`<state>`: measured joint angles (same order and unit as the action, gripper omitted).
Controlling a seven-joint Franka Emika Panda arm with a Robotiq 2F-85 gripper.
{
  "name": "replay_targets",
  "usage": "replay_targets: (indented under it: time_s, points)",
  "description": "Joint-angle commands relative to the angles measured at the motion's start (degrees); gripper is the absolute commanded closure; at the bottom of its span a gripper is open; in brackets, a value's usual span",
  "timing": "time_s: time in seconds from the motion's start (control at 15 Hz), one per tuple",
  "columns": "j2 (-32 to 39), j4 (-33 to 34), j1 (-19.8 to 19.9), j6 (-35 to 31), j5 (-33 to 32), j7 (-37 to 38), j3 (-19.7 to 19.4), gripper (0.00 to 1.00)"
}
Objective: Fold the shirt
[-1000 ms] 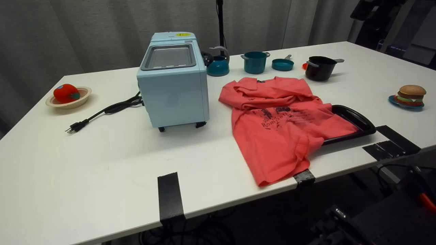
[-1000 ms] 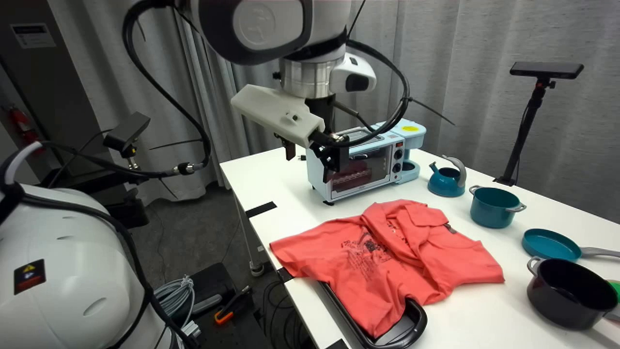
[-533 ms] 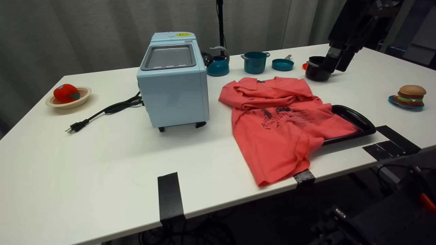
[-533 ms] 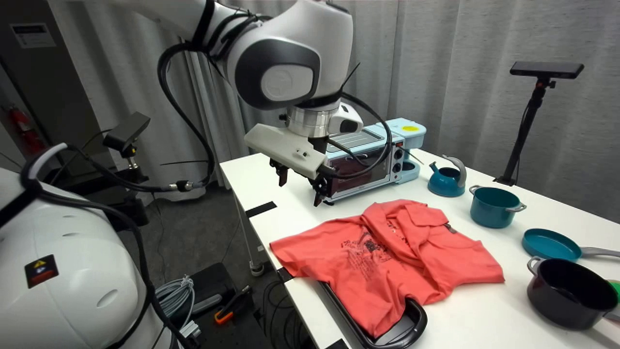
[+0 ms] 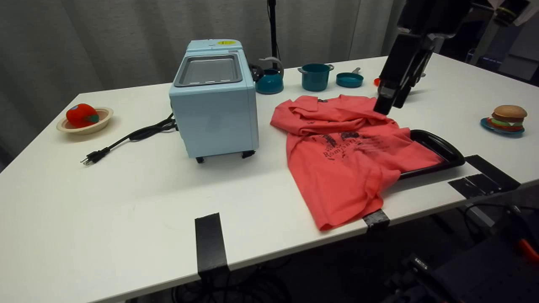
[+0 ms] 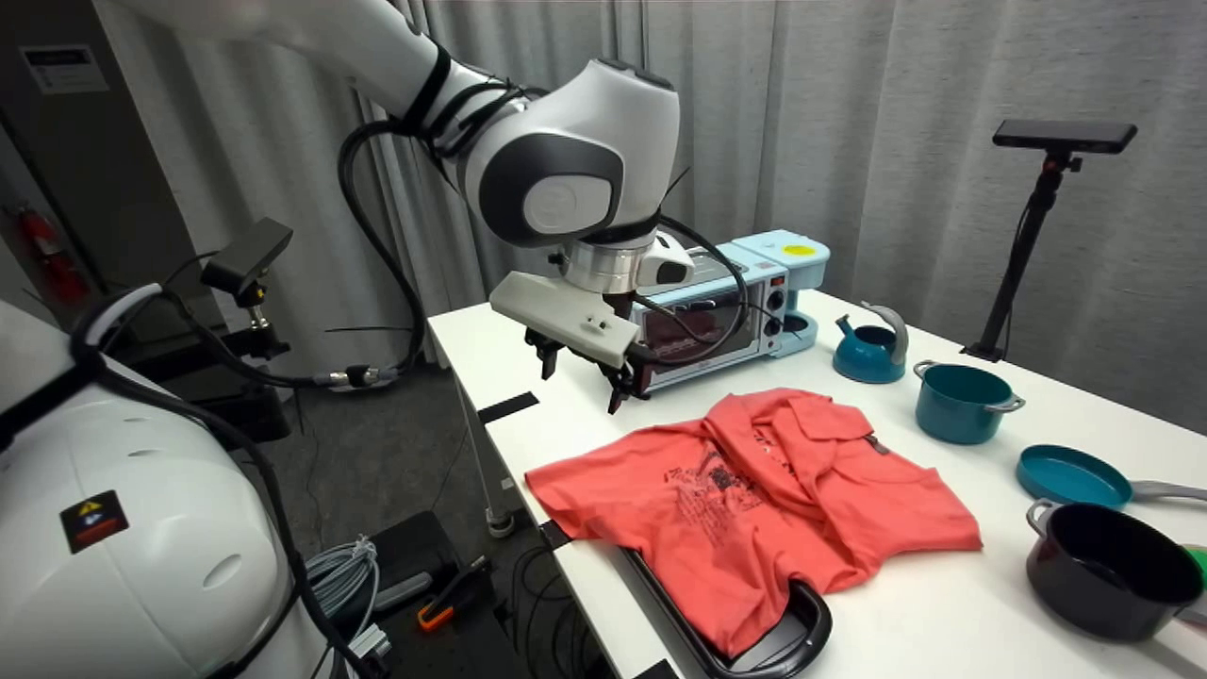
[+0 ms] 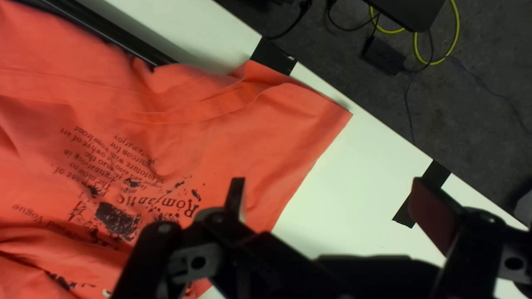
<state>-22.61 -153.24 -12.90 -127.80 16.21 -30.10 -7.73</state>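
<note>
The coral-red shirt lies spread and wrinkled on the white table in both exterior views. Its collar end is bunched in folds, and part of it lies over a black tray. In the wrist view the shirt fills the left side, with its printed text upside down. My gripper is open with nothing between its fingers. One finger shows over the shirt near its edge, the other over bare table. In an exterior view the gripper hangs above the table, beside the shirt on the oven side, apart from it.
A light-blue oven stands close to the gripper and shirt. A teal kettle, teal pot, teal pan and black pot stand past the collar. A toy burger and bowl are farther off. The table edge is near the shirt.
My gripper has come down toward the table. In an exterior view it has entered from the upper right and moved left and down. The shirt has not moved.
</note>
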Motion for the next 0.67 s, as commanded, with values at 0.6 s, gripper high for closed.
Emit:
replay_targets:
  time_s: [0.6]
  points:
    - [9.5, -1.2, -0.8, -7.8, 3.0, -6.0, 3.4, 0.00]
